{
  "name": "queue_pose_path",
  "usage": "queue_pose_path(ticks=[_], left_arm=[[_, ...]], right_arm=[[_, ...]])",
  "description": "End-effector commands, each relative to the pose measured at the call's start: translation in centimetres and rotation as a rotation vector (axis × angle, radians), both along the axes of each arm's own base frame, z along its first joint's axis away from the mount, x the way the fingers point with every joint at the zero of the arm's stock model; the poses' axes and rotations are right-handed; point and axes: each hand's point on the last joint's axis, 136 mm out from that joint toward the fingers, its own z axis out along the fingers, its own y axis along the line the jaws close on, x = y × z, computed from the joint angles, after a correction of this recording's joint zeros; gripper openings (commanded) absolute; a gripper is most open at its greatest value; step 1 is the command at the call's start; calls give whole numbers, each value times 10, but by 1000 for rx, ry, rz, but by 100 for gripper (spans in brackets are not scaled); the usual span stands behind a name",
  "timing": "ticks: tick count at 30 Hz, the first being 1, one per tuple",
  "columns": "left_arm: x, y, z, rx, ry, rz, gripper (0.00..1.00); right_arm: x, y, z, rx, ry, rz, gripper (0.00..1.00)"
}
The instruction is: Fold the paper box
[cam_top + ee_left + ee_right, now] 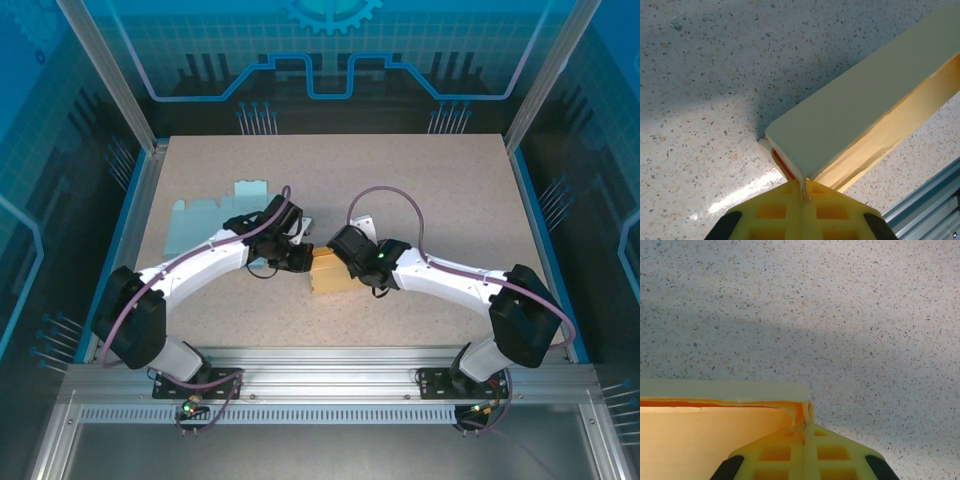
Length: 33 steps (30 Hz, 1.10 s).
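Pale yellow card meets yellow plastic at the middle of the speckled worktop (430, 190), where the paper box (330, 274) is held between the two arms, nearer their bases than the far edge. The left hand (803, 189) is pinched shut on one corner seam of the box, its fingers pressed flat together over the thin card. The right hand (805, 429) is clamped the same way on a wall corner at the other side. We read the twin grip as a brace, each hand pinning an end so the walls stand square for creasing and the light box cannot skid on the smooth surface. In the left wrist view one long side of the box gapes open, so we judge the folding unfinished. A flat light-blue card blank (215, 212) lies well apart, behind the left arm.
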Motion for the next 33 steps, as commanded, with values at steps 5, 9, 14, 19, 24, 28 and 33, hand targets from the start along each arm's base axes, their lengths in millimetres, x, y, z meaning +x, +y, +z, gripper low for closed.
queue_pose_path(ticks=[5,9,14,19,24,28,33], left_arm=[[16,-20,23,-58,-177,-23,0],[24,-21,29,-49,-250,-23,0],[28,-21,27,-26,-300,-28,0],[32,-20,18,-2,-310,-20,0],[34,-19,8,24,-303,-15,0],[35,-16,1,43,-303,-7,0],[37,-14,-8,66,-301,-4,0]], right_arm=[[-28,-6,-24,-27,114,41,9],[-26,-5,-11,3,81,42,18],[-25,-6,-4,29,58,37,22],[-24,-5,-4,53,62,35,23],[-22,-5,-1,68,61,21,25],[-21,-11,0,72,60,-3,30],[-21,-13,5,93,56,-7,39]])
